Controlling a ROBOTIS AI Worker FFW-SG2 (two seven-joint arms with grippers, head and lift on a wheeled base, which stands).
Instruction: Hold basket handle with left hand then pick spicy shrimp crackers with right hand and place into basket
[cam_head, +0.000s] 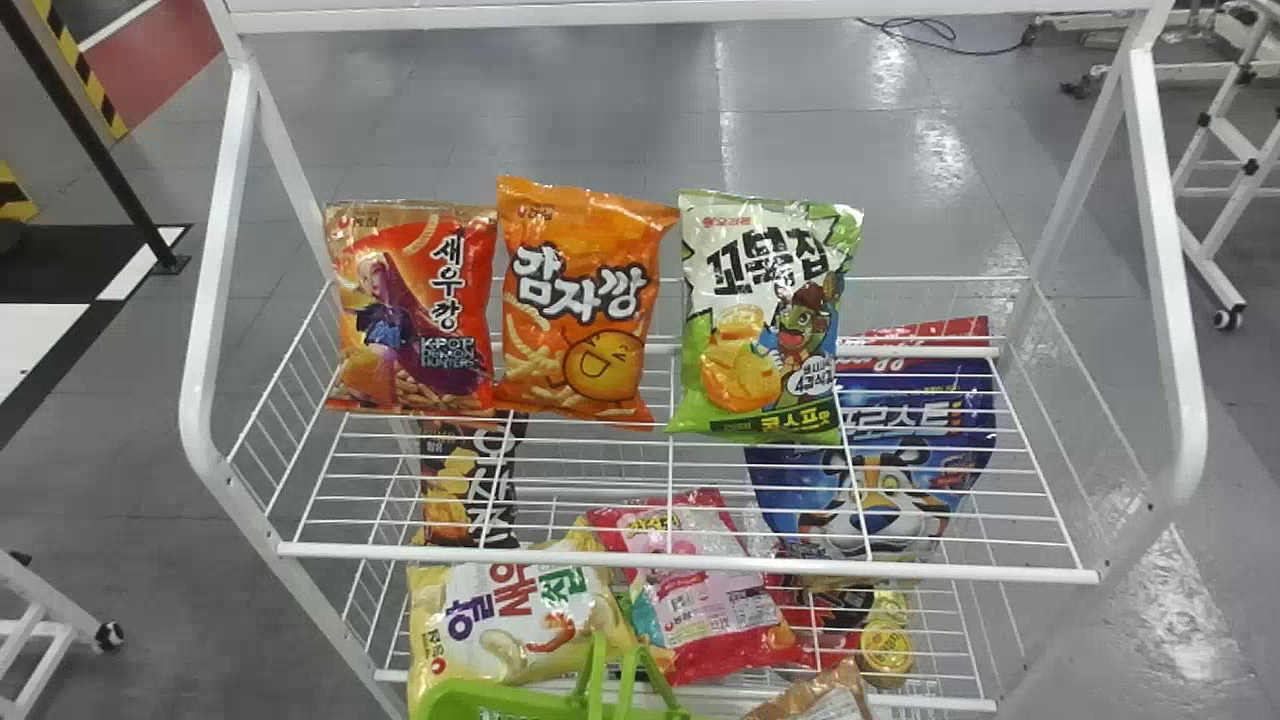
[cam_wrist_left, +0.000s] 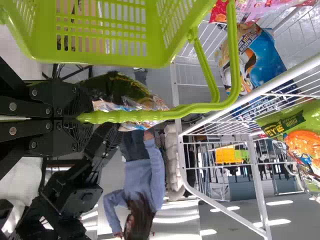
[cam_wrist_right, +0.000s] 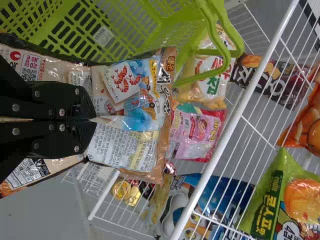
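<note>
At the bottom edge of the head view is the green basket (cam_head: 500, 700). In the left wrist view my left gripper (cam_wrist_left: 82, 118) is shut on the basket handle (cam_wrist_left: 145, 114), with the basket's slotted wall (cam_wrist_left: 115, 30) beside it. My right gripper (cam_wrist_right: 94, 120) is shut on the spicy shrimp crackers (cam_wrist_right: 150, 107), a brown and blue bag, pinching it at a fold. This bag hangs beside the basket (cam_wrist_right: 165, 25) and outside it in the right wrist view. A corner of the brown bag (cam_head: 825, 695) shows low in the head view, right of the basket.
A white wire rack (cam_head: 690, 565) stands ahead. Three snack bags stand on its upper shelf, including the orange bag (cam_head: 585, 300). Below are a yellow-white bag (cam_head: 520, 610), a pink bag (cam_head: 700, 600) and a blue bag (cam_head: 880, 460). The rack's front rail (cam_wrist_right: 235, 120) runs close by the held bag.
</note>
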